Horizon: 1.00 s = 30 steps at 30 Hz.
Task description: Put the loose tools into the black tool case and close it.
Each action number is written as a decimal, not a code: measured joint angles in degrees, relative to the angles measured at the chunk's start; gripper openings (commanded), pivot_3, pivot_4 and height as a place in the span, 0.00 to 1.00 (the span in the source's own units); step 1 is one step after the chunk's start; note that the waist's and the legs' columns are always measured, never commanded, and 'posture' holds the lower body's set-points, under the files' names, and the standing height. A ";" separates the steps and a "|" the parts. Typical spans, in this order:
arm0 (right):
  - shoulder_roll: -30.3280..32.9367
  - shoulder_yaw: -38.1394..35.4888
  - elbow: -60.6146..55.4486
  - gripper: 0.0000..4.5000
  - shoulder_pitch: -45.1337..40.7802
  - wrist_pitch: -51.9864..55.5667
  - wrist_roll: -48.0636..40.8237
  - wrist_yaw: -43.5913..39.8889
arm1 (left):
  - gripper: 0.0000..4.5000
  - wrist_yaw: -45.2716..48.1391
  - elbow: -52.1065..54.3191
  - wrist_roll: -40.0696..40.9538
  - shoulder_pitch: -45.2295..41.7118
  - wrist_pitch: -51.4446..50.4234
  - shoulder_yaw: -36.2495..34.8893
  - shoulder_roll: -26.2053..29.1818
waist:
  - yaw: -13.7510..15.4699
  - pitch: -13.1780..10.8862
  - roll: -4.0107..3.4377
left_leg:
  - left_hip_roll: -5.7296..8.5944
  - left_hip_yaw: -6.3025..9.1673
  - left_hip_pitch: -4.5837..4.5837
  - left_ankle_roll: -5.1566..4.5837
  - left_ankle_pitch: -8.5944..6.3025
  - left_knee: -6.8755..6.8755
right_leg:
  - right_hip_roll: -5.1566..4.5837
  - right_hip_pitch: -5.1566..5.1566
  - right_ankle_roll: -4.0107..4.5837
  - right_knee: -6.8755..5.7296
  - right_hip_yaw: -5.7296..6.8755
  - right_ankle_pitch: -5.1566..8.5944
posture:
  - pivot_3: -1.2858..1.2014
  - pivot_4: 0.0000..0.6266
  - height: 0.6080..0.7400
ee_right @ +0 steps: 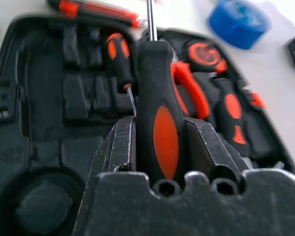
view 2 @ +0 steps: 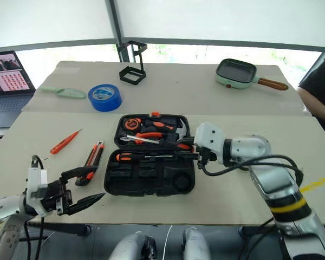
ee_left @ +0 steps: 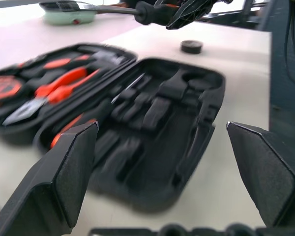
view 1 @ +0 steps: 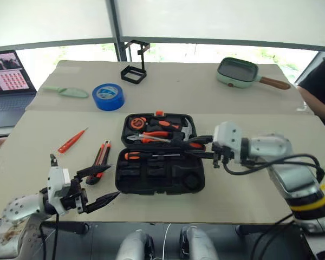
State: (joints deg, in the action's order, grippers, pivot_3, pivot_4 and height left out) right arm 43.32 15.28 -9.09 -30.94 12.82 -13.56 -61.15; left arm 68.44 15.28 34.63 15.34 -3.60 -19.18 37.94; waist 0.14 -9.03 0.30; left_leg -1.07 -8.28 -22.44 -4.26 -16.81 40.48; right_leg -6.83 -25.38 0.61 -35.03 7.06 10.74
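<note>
A: Our right gripper pinches the black-and-orange-handled screwdriver over the open black plastic tool case.

B: Let's line its shaft with an empty moulded slot, then lower gently. Our left gripper hangs spread near the utility knife.

1. The open laptop at the far left is cut off by the picture's edge.
2. A person's dark sleeve at the right edge is cut off.
3. The blue tape roll looks blurred in the right wrist view.
</note>
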 measured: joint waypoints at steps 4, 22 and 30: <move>0.11 6.07 6.64 0.23 -2.64 -6.00 5.86 -6.55 | 1.00 -1.46 -0.03 -0.45 0.27 0.72 -1.15 -0.19 | 0.53 0.00 0.00 | 0.21 0.00 -0.11 -0.14 -0.08 0.01 | -0.28 0.01 -0.22 0.04 0.07 0.07 | 0.52 0.24 1.00; -5.80 6.30 12.43 0.23 -4.48 -4.02 9.97 -7.45 | 1.00 -2.67 0.26 -0.90 1.54 2.16 -0.67 -1.65 | -0.20 0.00 0.05 | 0.18 -0.06 0.16 0.50 -0.22 0.02 | -0.58 0.15 -0.56 -0.06 0.15 0.10 | 0.52 0.24 1.00; -5.79 5.81 16.50 0.23 -5.82 -4.58 9.92 -9.03 | 1.00 -2.49 0.15 -1.32 1.44 2.61 -0.45 -1.66 | -0.17 0.00 0.04 | 0.19 -0.07 0.12 0.49 -0.21 0.02 | -0.58 0.12 -0.32 -0.06 0.15 -0.06 | 0.52 0.24 1.00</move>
State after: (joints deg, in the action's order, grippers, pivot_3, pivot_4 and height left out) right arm 37.53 21.09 7.40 -36.76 8.24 -3.64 -70.18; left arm 65.94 15.43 33.31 16.78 -0.99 -19.62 36.28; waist -0.03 -9.03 0.34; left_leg -0.88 -8.35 -22.32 -3.76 -17.02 40.50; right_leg -7.41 -25.26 0.28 -35.09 7.21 10.68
